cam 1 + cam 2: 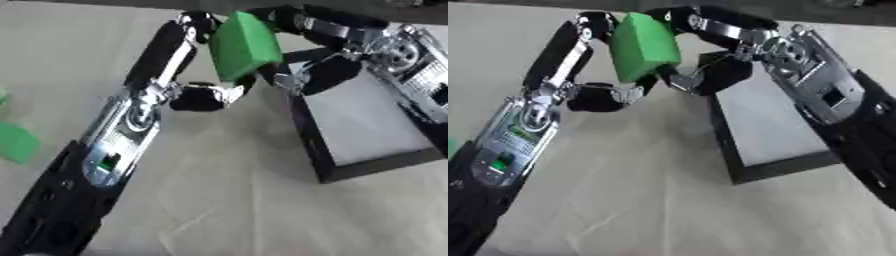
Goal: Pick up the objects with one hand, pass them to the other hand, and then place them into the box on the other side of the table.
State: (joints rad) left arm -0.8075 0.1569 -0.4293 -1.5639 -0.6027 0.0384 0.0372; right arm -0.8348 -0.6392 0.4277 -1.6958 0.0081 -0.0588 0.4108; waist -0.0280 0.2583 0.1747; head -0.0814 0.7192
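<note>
left eye view
green block (243, 46): we see it held up in the air, by the far-left corner of the box (325, 165); its long axis runs from upper right to lower left, the narrower top leaning away from us.
left hand (179, 65): we find its fingers curled round the block's left face and its thumb tucked under the block's lower end, so it is grasping the block.
right hand (324, 50): it reaches in above the box; its fingers wrap the block's top and right side, so it too is grasping the block.
box: black-rimmed with a pale floor; its far end is covered by the right hand and arm.
green pieces (16, 142): far to the left of the box, cut off by the edge; we cannot make out their shape.
table (227, 210): a pale cloth, creased in front of the box.

right eye view
green block (642, 46): same tilt; here more of its broad front face shows.
left hand (579, 55): the thumb pad (627, 94) under the block is plainer in this view.
right hand (710, 47): more of the wrist and forearm shows, lying over the box's right rim.
box (745, 172): the right wall is hidden behind the arm; only the left and near rims show.
green pieces: only a sliver shows at the left edge (451, 146).
</note>
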